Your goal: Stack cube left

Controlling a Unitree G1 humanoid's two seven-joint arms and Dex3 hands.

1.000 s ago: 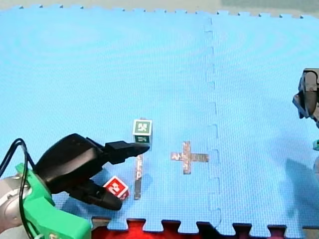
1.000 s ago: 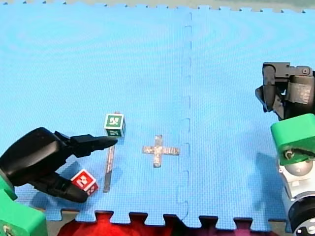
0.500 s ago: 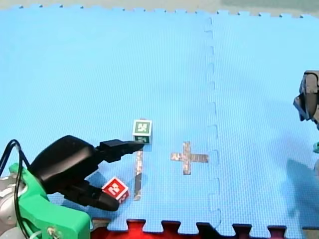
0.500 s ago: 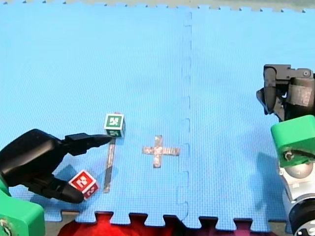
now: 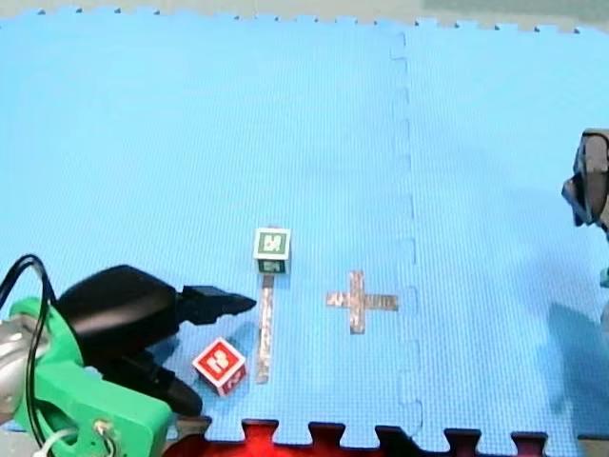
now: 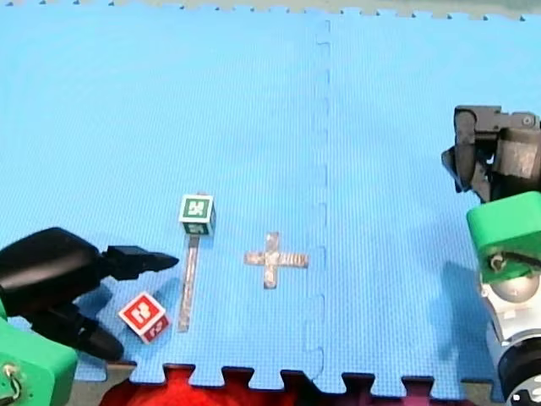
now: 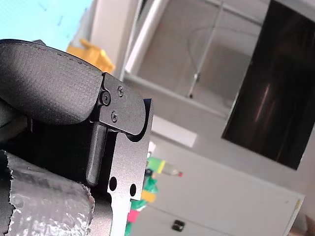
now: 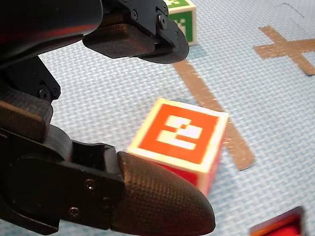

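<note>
At the near left corner of the blue foam mat [image 5: 285,114] the left hand [image 5: 122,312] hovers, fingers uncurled and holding nothing. The red cube [image 5: 220,365] lies just beside it — the second wrist view puts one dark fingertip [image 8: 162,201] at the cube's edge, possibly touching. A tape strip [image 5: 265,333] runs from there up to the green cube [image 5: 272,248], standing apart. Rightward come a tape cross [image 5: 359,302] and the mat's seam [image 5: 407,190] — at the far edge the right hand [image 6: 482,161], its grip not discernible
</note>
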